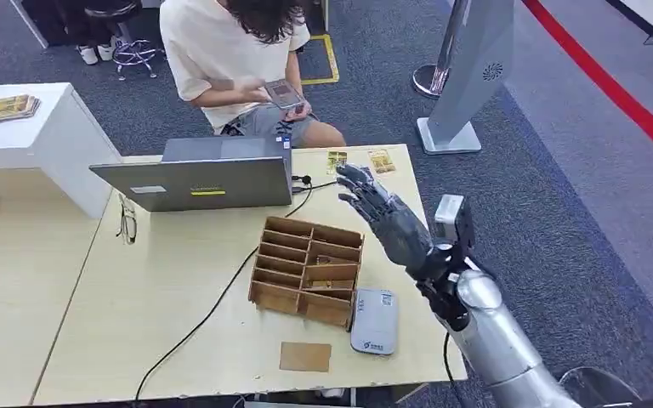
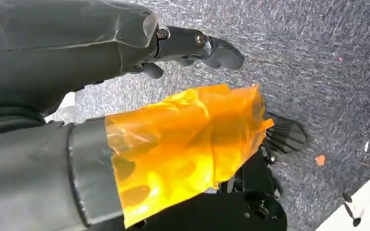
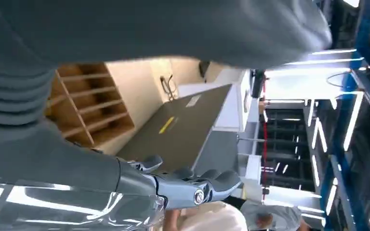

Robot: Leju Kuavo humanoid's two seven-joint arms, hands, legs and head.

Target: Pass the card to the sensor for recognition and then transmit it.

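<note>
- Pale wood made up the table (image 1: 178, 280), which spread out below and to the left of the right hand (image 1: 374, 202).
- Grey and propped open, the laptop (image 1: 212, 174) stood just left of that hand, with a person (image 1: 229, 59) seated beyond it who held something flat that I could not make out.
- Brown wooden slots formed the card rack (image 1: 306, 270), below and left of the hand; some slots seemed to hold cards.
- Grey and rounded, the sensor (image 1: 374, 320) lay well below the hand, near the table's front edge, touching the rack's corner.
- Raised over the table's far right part, the right hand had its fingers apart and held nothing.
- One brown card (image 1: 305, 356) lay flat just left of the sensor; two yellowish cards (image 1: 359, 161) lay at the far edge, just above the hand's fingertips.
- Judging the step: the empty raised hand fitted either a reach toward a card or a release toward the person; the pictures did not settle which.
- Any next grasp would call for pinching a thin, flat card off the surface.
- Left wrist view showed the left hand (image 2: 192, 48) over grey carpet, fingers curled around nothing, with orange film over its thumb.
- Right wrist view added the laptop's lid and the rack's dividers from the side.
</note>
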